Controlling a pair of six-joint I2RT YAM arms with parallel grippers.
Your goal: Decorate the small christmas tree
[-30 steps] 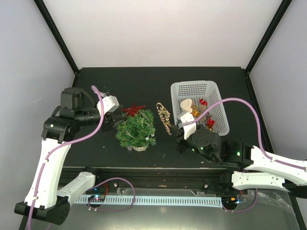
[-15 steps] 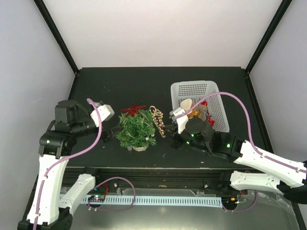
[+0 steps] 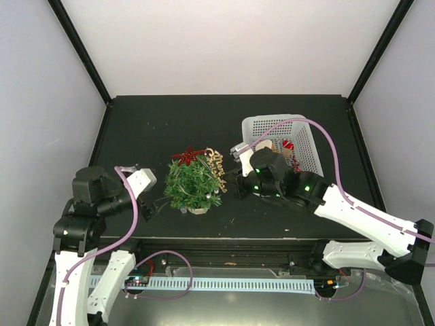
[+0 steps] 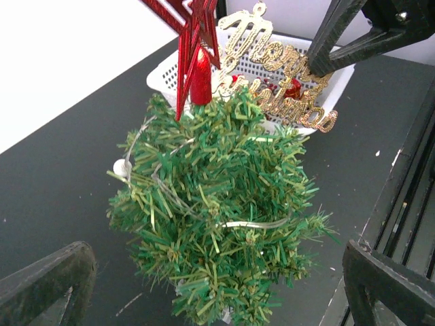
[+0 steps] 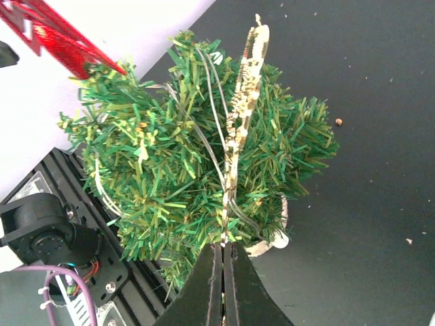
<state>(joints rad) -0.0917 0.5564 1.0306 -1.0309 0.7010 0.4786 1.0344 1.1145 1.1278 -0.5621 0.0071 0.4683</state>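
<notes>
The small christmas tree [image 3: 192,185] stands upright on the dark desk [image 3: 170,115], its pale base just showing under the lowest branches. A red star [image 3: 188,156] sits at its top and a silvery wire [image 5: 216,129] loops through the needles.

To the right of the tree, the right claw [image 5: 223,250] is pinched shut on the lower end of a gold script ornament [image 5: 242,119], and the thin plate lies against the tree's right side. To the left of the tree, the left claw [image 3: 155,204] gapes wide and holds nothing. A white basket [image 3: 302,125] sits further right, behind the tree.

We judge the tree light and top-heavy on so small a foot, so a sideways push could tip or slide it. Its needles look soft and springy; they yield but give no firm hold. We would steady it low, at the base or trunk, never by the branch tips. The ornament looks stiff, thin and likely brittle, best held by its end as it is now, leaving the upper part free to settle among the branches.
</notes>
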